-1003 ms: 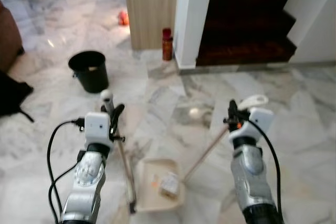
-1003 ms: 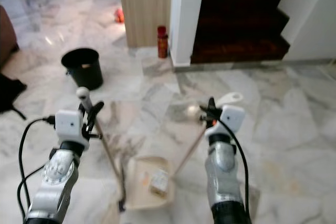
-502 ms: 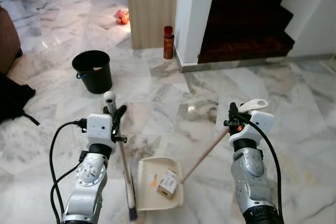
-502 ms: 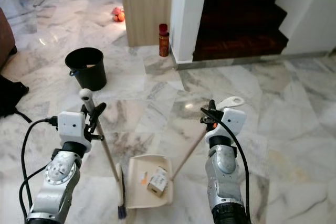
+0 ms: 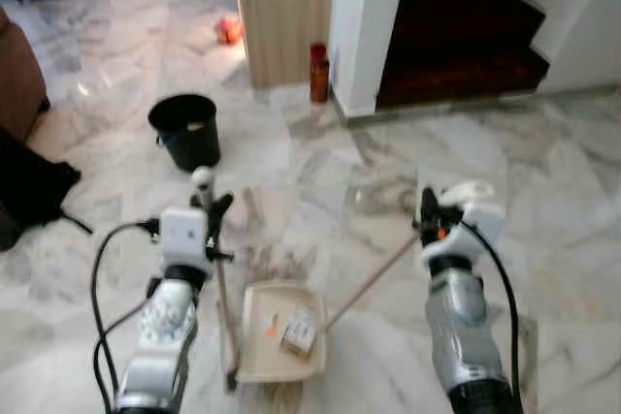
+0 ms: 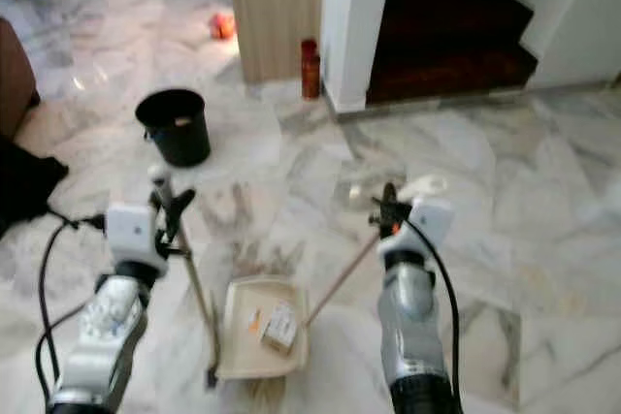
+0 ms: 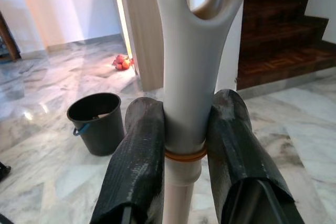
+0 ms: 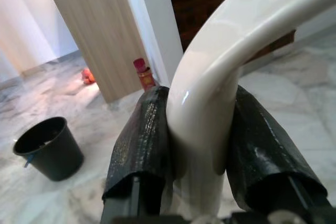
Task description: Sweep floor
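On the marble floor (image 5: 543, 172) directly ahead of me lies the cream dustpan (image 5: 254, 346), with a small box-like piece of litter (image 5: 299, 332) and a few orange scraps inside its tray. Its long handle (image 5: 374, 280) rises at a slant to my right pincer (image 5: 428, 208), which is clenched on the curved white grip (image 8: 226, 72) at the top end. Just beside the dustpan's left edge stands the broom (image 5: 219, 298), its pole nearly upright and its bristle end down on the floor. My left pincer (image 5: 213, 212) is clenched around the pole just below the white cap with its hanging hole (image 7: 202, 3); both black fingers (image 7: 137, 156) press against it. Farther off to the left stands a black bucket (image 5: 186, 130). Beyond it, a red bottle (image 5: 318, 73) stands at the foot of a wood-panelled wall (image 5: 281, 7), next to a dark staircase (image 5: 466, 36). A small orange object (image 5: 229, 30) lies on the floor farther back; the frames are too blurred to identify it.
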You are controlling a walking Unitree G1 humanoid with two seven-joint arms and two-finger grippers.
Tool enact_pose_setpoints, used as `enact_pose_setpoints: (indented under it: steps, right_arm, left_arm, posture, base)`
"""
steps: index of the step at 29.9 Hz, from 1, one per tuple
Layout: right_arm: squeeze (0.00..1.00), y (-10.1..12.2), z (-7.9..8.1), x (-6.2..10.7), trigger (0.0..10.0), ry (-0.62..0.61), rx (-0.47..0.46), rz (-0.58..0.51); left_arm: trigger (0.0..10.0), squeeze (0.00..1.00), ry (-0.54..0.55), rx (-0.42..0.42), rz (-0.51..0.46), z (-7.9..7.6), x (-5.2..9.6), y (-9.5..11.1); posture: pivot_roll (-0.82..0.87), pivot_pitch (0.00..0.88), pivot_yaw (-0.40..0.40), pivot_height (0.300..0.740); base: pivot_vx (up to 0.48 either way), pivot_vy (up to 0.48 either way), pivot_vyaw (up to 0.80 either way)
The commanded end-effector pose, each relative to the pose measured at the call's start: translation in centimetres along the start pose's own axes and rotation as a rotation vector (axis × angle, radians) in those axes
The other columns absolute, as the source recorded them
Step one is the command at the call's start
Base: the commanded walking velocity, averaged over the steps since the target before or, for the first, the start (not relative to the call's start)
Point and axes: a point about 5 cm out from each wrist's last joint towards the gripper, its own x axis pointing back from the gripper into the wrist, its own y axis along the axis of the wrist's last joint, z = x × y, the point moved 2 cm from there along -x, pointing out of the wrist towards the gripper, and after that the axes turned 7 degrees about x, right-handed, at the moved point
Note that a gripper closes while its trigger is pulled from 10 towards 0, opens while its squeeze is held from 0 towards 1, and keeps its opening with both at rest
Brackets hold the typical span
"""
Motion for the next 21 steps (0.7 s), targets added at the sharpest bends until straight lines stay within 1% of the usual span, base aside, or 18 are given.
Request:
enact_pose_setpoints:
  steps: [1,7,21]
  right_arm:
    - [0.0,1.38,0.62,-0.5,10.0,0.019,0.003,-0.056]
    - [0.0,1.39,0.59,-0.48,10.0,0.017,-0.004,-0.056]
    - [0.0,1.52,0.59,-0.48,10.0,0.013,-0.013,-0.067]
  left_arm:
    - [10.0,0.0,0.007,-0.022,-0.047,0.47,-0.09,1.08]
    - [10.0,0.0,-0.006,-0.005,-0.042,0.19,-0.01,0.99]
    - [10.0,0.0,0.007,-0.02,-0.022,0.48,-0.14,0.74]
  posture:
    - [0.1,0.071,-0.021,0.74]
    - [0.1,0.073,-0.02,0.74]
    - [0.1,0.062,-0.014,0.74]
  base:
    - [0.0,0.0,0.0]
    - [0.0,0.0,0.0]
    - [0.0,0.0,0.0]
